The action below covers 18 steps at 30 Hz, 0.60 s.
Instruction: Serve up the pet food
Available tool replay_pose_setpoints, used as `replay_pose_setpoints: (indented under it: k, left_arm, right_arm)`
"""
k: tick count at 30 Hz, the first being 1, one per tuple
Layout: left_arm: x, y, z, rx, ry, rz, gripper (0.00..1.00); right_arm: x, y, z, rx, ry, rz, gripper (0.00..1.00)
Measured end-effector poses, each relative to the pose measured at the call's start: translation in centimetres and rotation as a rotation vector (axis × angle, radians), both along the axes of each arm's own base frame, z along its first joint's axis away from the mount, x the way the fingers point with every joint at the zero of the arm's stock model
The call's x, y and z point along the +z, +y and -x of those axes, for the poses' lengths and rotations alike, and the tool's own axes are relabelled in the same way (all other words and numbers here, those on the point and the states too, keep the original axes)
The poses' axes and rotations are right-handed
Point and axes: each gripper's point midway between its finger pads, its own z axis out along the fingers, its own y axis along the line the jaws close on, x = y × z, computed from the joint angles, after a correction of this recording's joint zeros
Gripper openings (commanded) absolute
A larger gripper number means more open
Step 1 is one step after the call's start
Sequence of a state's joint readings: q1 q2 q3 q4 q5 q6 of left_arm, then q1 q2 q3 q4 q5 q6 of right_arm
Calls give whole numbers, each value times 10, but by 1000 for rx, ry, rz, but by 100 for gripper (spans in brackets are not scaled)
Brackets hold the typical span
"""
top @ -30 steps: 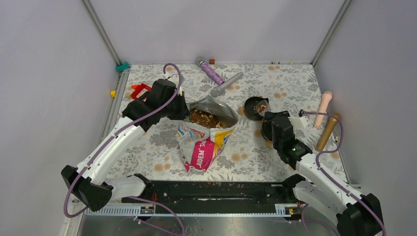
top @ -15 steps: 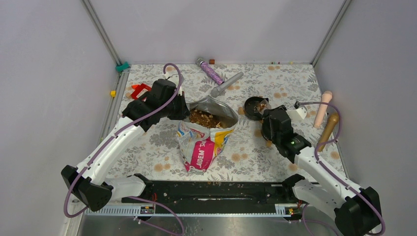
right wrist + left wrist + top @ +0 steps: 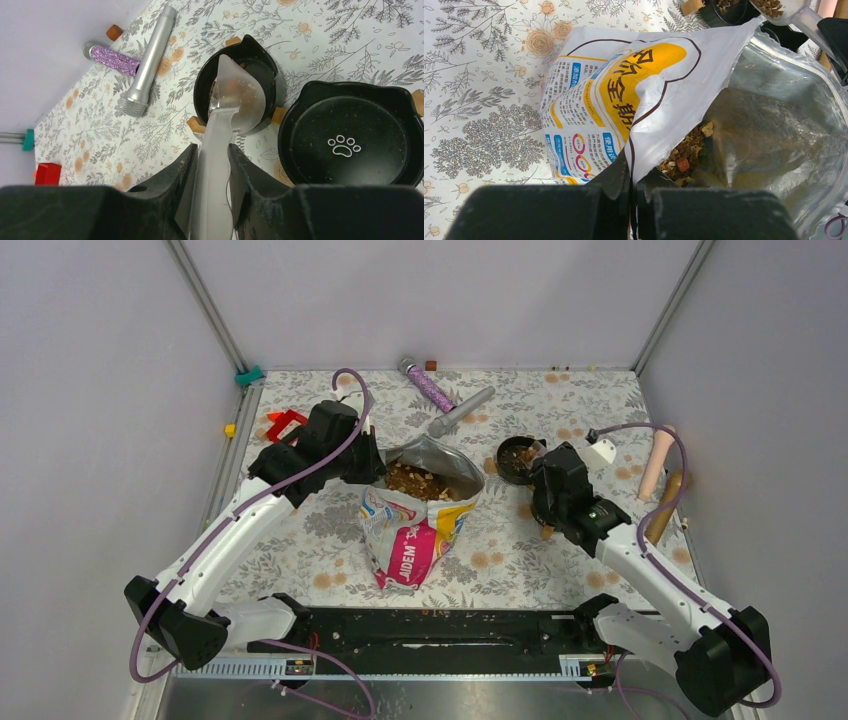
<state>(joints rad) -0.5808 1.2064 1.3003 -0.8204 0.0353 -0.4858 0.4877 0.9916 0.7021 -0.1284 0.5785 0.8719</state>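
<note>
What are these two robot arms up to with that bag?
They are serving pet food. The left hand pinches the rim of the open bag, so its mouth gapes and the food inside shows. The right hand grips a clear scoop loaded with food, held over the small black bowl. The larger paw-print bowl beside it looks empty.

Plastic, foil and dry kibble
The bag is glossy printed film outside, crinkled silver foil inside; its kibble looks dry, rough. The scoop in my matt black right claw is frosted plastic; the bowl is smooth black.
</note>
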Motion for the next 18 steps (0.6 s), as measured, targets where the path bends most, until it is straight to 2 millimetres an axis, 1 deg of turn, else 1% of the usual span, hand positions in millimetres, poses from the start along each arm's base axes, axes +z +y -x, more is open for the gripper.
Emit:
replay_pose_setpoints:
  k: [8, 11, 14, 18]
  left_arm:
    - [0, 0, 0, -3, -1, -3, 0]
    - [0, 0, 0, -6, -1, -3, 0]
    - [-1, 0, 0, -7, -1, -4, 0]
    - [-1, -1, 0, -7, 0, -4, 0]
  right_arm:
    - [-5, 5, -2, 77, 60, 93, 0]
    - [1, 8, -6, 125, 87, 159, 0]
    - [11, 12, -11, 177, 92, 216, 0]
    - [17, 12, -11, 231, 107, 286, 0]
